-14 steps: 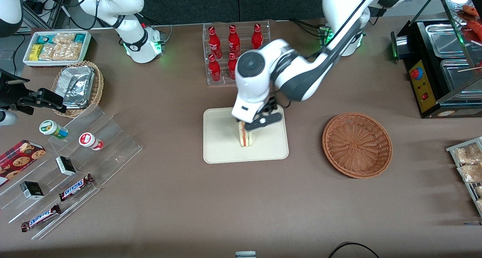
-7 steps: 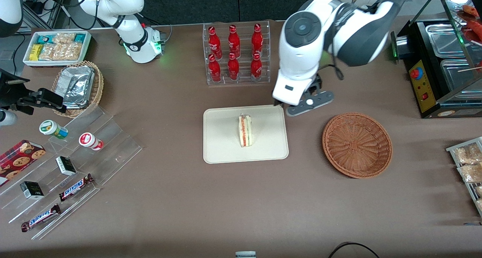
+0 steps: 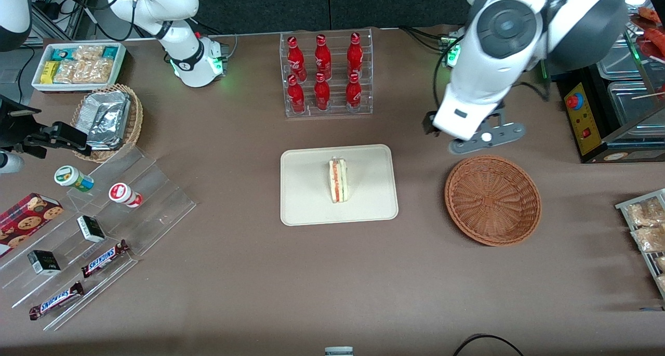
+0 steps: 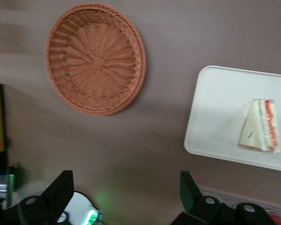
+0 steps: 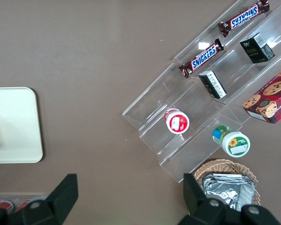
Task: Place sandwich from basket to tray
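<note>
One sandwich [image 3: 338, 180] stands on edge on the tray [image 3: 306, 210], beside one bare basket [image 3: 492, 200]. Farther from the camera than the basket, the gripper [image 4: 124, 190] hangs above the table, fingers wide apart, holding nothing. Farthest, six red bottles [image 3: 322, 75] fill one rack.

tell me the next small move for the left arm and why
Probably none beyond parking clear: the sandwich lies on the tray, free of the gripper, which is open and empty, raised above the table near the empty basket. The placement looks done.
</note>
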Robot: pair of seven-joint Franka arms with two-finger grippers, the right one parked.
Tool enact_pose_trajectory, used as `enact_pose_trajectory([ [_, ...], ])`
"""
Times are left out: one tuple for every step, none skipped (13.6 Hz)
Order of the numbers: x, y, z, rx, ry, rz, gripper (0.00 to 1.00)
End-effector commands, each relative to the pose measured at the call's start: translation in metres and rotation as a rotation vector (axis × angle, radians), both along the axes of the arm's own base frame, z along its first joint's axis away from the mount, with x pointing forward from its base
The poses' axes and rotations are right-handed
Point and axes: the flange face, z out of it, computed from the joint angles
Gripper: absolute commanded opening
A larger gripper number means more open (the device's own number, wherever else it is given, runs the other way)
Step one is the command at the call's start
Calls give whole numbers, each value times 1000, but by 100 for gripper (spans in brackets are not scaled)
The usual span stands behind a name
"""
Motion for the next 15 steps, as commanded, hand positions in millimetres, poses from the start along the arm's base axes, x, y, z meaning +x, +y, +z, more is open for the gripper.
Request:
enact_pose_trajectory([
  [-4,53,27,-63,21,-47,100],
  [-2,76,33,-85,35,-71,100],
  [-2,89,37,-90,56,-113,100],
  [-1,107,42,-95,58,-129,100],
  [1,123,45,-102,59,-142,100],
  [2,137,47,-109,63,-156,100],
  [5,155,46,-115,72,-169,100],
  [4,170,51,-123,68,-187,100],
  [5,189,54,-131,67,-195,100],
  [4,202,57,-137,66,-202,100],
  [3,210,60,-141,62,-211,100],
  [4,212,60,-140,61,-211,100],
  [5,212,59,-137,61,-211,100],
  [6,212,59,-140,61,-211,100],
  [6,213,59,-130,61,-212,100],
])
